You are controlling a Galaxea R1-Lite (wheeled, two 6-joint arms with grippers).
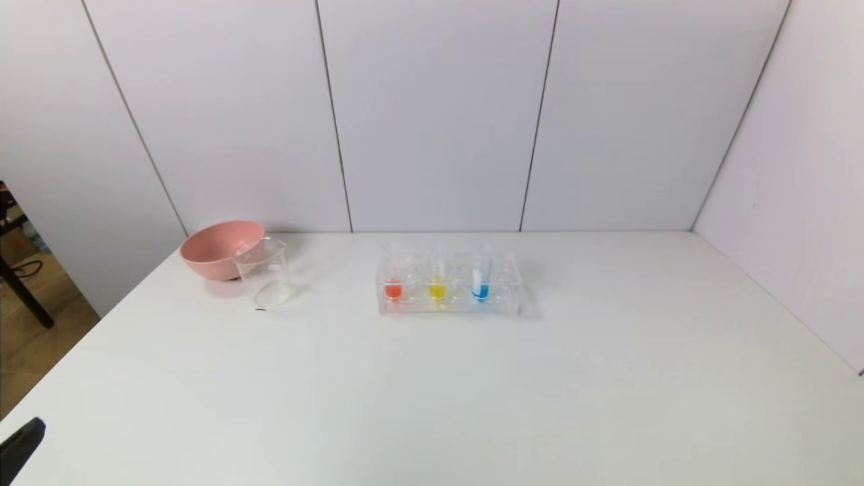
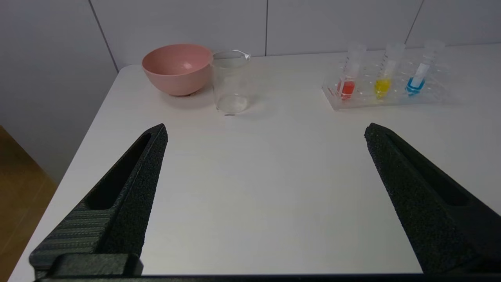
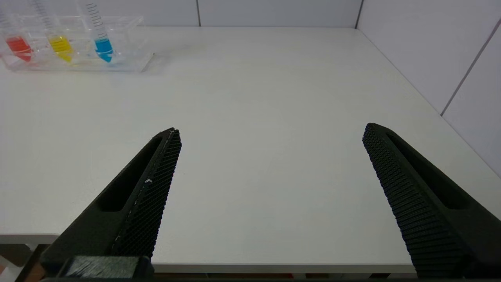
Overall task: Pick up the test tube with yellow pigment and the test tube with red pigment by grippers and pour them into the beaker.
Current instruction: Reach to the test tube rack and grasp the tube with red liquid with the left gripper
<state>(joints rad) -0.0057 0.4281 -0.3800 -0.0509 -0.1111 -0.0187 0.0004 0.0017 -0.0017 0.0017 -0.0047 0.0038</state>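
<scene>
The test tube with red pigment (image 1: 393, 283) and the test tube with yellow pigment (image 1: 437, 283) stand upright in a clear rack (image 1: 503, 297) at the table's middle back. They also show in the left wrist view, red pigment tube (image 2: 348, 80) and yellow pigment tube (image 2: 383, 80), and in the right wrist view, red pigment tube (image 3: 17, 43) and yellow pigment tube (image 3: 60, 46). The empty clear beaker (image 1: 265, 273) stands to the rack's left, beaker (image 2: 231, 82). My left gripper (image 2: 265, 131) hangs open over the near left table. My right gripper (image 3: 270, 131) hangs open over the near right edge. Both are empty.
A pink bowl (image 1: 217, 248) sits just left of the beaker, touching or nearly so. A tube with blue liquid (image 1: 480, 278) stands in the rack's right part. White wall panels close the back and right. The table (image 1: 472, 398) drops off at its left edge.
</scene>
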